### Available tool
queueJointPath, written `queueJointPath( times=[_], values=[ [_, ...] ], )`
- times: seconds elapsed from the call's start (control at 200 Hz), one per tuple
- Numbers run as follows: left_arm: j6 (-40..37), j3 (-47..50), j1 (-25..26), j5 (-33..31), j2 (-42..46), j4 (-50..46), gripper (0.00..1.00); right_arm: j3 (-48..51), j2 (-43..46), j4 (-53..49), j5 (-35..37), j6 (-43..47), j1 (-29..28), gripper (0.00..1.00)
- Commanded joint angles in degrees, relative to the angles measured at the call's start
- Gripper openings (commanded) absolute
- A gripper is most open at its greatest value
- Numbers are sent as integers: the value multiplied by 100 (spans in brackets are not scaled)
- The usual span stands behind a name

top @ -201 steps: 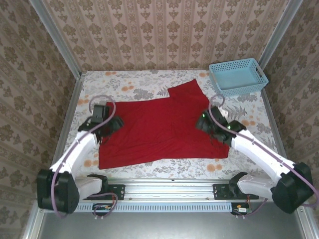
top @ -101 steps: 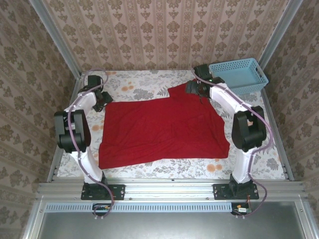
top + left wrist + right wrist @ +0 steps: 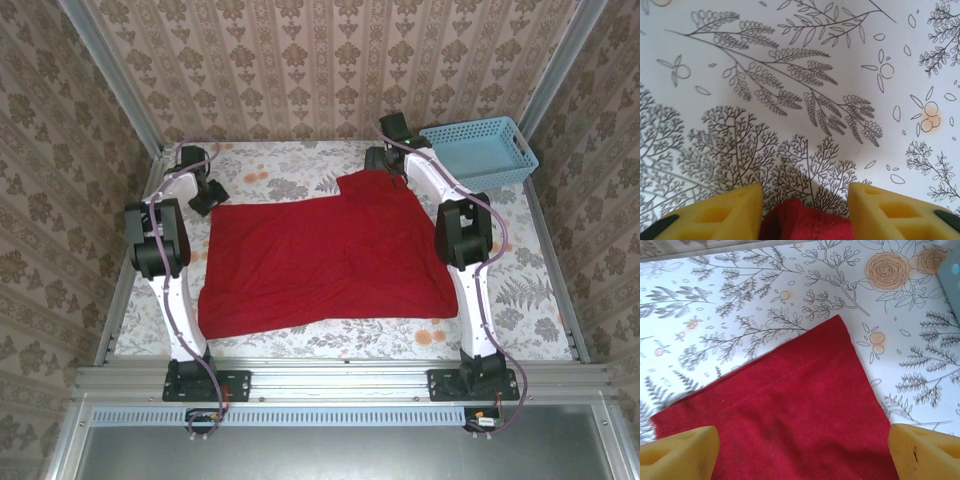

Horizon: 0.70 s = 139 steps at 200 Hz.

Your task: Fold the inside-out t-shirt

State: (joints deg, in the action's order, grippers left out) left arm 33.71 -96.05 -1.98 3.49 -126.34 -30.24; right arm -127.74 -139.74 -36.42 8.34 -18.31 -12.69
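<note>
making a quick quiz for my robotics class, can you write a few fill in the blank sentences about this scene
1. The soft cloth t-shirt spread on the flower-patterned table cover is plain ____.
2. The light-blue plastic basket sits at the table's far ____ corner.
3. The right gripper hovers over a far corner of the shirt, its jaws not shut but ____.

Missing words: red; right; open

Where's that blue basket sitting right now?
In the overhead view, the blue basket sits in the far right corner of the table, just right of the red t-shirt.
</note>
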Motion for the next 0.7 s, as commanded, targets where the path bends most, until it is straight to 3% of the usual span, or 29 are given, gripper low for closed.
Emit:
queueJointPath(
  times=[0.0,0.235,0.54,0.69],
  values=[
    [-54,-194,-47,169,-153,-237,43,-812,-562,-630,63,172,86,89],
    [-34,-194,-48,231,-180,-219,28,-2200,-1569,-1044,25,150,240,87],
    [29,-135,-42,401,-241,-158,13,-3190,-2258,-1434,-182,-111,372,67],
    [99,-52,-43,506,-168,-68,8,-3238,-2341,-1675,-374,-288,421,64]
  ],
)
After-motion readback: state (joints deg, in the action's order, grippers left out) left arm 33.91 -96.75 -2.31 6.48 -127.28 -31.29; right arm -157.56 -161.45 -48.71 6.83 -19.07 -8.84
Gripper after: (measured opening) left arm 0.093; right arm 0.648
